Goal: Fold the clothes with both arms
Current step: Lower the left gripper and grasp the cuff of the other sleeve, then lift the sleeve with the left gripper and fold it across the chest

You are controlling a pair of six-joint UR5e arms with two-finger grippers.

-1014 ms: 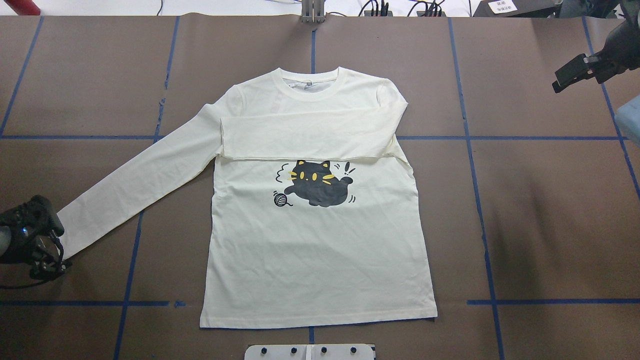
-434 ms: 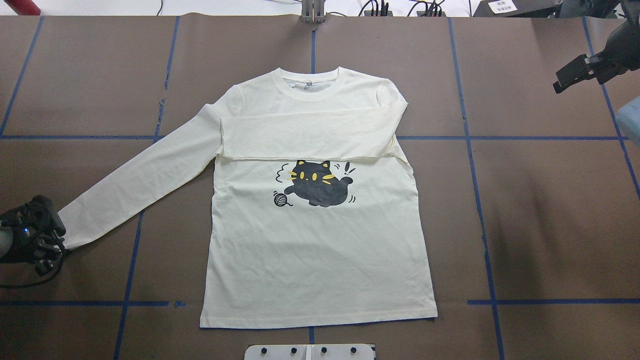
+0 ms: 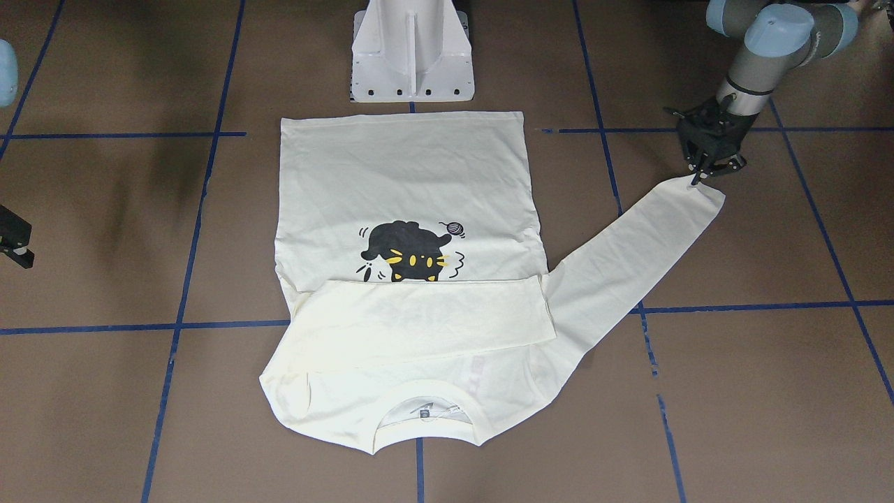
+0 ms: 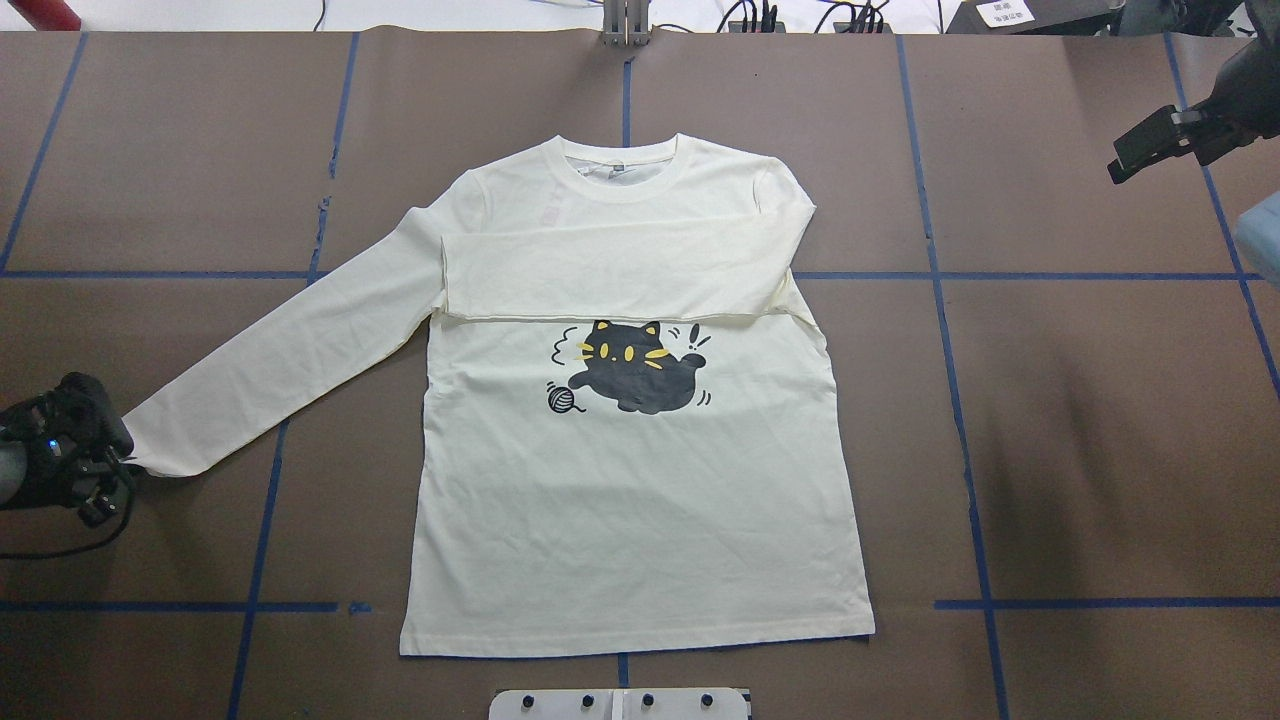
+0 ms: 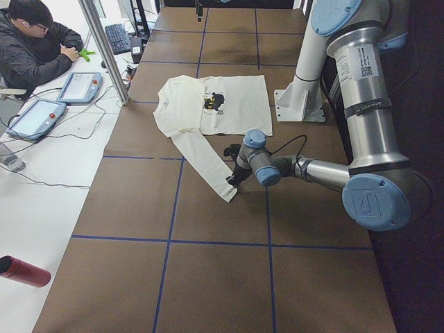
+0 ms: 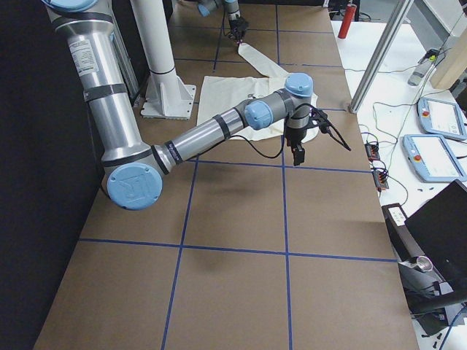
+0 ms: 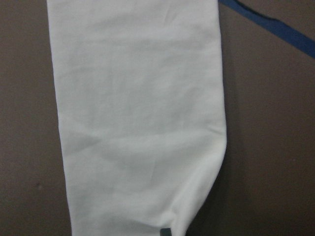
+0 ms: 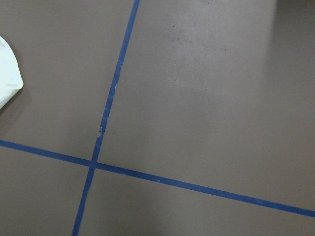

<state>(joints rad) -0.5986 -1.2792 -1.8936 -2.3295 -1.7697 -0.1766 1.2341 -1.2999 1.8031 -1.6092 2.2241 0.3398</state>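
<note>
I am about a third of the way through, by my reckoning. The cream long-sleeved cotton T-shirt [image 4: 640,500] lies flat and print side up in the middle of the brown paper-covered bench [image 4: 1050,420], collar toward 12 o'clock in the overhead view. Its black cat print [image 4: 635,380] shows just below the one fold already made: the sleeve from the 3 o'clock shoulder [image 4: 610,275] is laid straight across the chest.

The other sleeve [image 4: 290,370] is not yet folded and runs out from the body toward 8 o'clock. My left gripper [image 3: 700,176] is low at its cuff [image 4: 160,450], closed on the corner of the cloth. My wrist camera shows the fabric gathering to a pinch at the bottom edge. Left to do, as I judge it, is carrying this sleeve over the chest and then folding the body from hem to collar.

My right gripper [image 4: 1135,160] hangs clear of the shirt at 2 o'clock, above bare bench and blue tape lines [image 4: 1050,275]. Its jaws are parted.

Against a second ago, my left gripper has shifted toward 12 o'clock and taken the cuff with it. The sleeve end, which lay square and flat, is now rounded and pinched at the corner. My right gripper has stayed still, and the rest of the shirt has not moved.
</note>
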